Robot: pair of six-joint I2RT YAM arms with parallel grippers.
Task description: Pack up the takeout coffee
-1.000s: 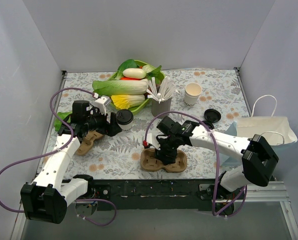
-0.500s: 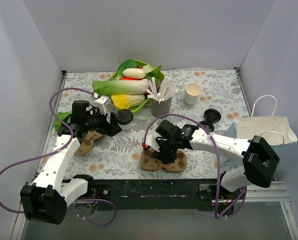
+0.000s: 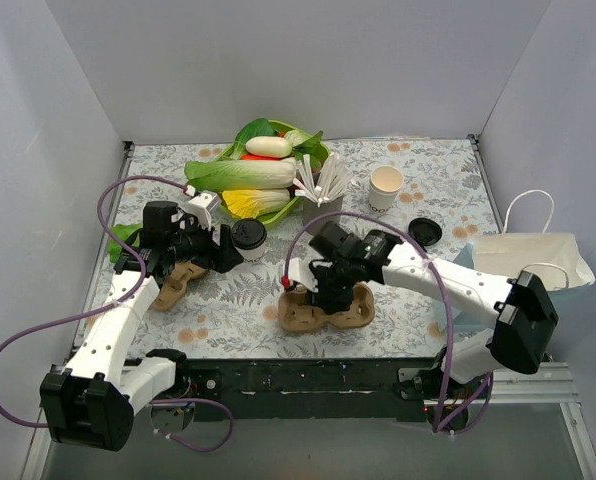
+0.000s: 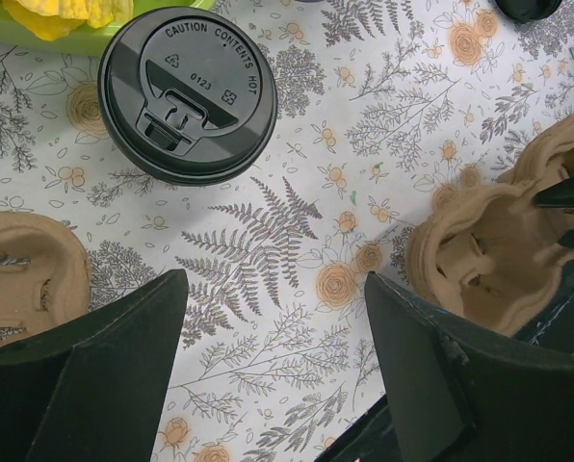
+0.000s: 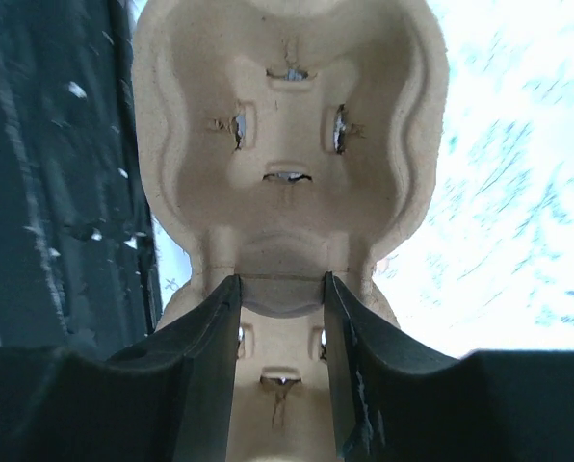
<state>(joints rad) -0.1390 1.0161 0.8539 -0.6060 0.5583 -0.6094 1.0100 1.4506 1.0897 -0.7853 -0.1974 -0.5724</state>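
The takeout coffee (image 3: 249,236) is a cream paper cup under a black lid (image 4: 188,91), standing on the floral cloth left of centre. My left gripper (image 3: 221,250) hovers just to its near left, open, with bare cloth between its fingers (image 4: 273,284). A brown pulp cup carrier (image 3: 303,315) is held just above the table near the front edge. My right gripper (image 3: 330,297) is over it. In the right wrist view both fingers press the sides of the carrier's middle bridge (image 5: 281,289), with an empty cup well (image 5: 287,144) beyond.
A second pulp carrier (image 3: 173,285) lies under my left arm. An open paper cup (image 3: 385,187) and a loose black lid (image 3: 424,231) sit at the back right. A grey straw cup (image 3: 321,210), a green vegetable bowl (image 3: 258,175) and a white paper bag (image 3: 533,260) are also there.
My right gripper's jaws have closed in onto the carrier's middle bridge, and the carrier has been lifted slightly off the table. The left arm has not moved.
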